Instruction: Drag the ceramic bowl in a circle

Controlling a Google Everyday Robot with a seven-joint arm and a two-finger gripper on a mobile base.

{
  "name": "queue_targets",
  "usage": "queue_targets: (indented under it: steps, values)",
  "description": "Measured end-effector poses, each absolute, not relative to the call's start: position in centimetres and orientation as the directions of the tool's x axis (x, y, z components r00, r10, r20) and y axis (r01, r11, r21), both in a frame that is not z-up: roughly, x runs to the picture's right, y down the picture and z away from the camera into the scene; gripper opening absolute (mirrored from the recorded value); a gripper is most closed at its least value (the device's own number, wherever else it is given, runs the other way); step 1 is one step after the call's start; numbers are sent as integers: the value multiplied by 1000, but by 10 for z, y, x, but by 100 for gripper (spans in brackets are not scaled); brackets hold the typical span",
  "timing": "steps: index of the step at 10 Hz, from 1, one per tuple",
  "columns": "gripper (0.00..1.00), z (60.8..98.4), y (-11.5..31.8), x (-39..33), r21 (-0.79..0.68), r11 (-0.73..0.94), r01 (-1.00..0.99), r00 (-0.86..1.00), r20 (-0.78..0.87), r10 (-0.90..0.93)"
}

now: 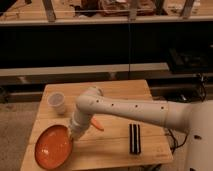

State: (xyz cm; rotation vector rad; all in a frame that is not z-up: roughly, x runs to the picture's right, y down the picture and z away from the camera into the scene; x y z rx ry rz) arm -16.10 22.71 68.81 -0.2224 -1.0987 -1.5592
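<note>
The ceramic bowl (pixel 53 146) is a wide, shallow orange-red glossy dish at the front left corner of the wooden table (pixel 115 90). My white arm reaches in from the right and bends down to the bowl's right rim. My gripper (pixel 73 134) sits at that rim, against the bowl's upper right edge. The small white cup (pixel 57 103) stands behind the bowl near the table's left edge.
An orange carrot-like item (pixel 97 125) lies just right of my gripper, partly under the arm. A black rectangular object (pixel 134 138) lies on the table's front right part. Dark shelving runs behind the table. The bowl is close to the table's front left edge.
</note>
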Motion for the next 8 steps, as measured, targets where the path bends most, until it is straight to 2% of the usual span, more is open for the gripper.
queue_targets:
  steps: [4,8]
  values:
    - [0,689,248,-113,493,96,865,-317,684,-656]
    - [0,701,259,-64,393,163,905,-206,741,-639]
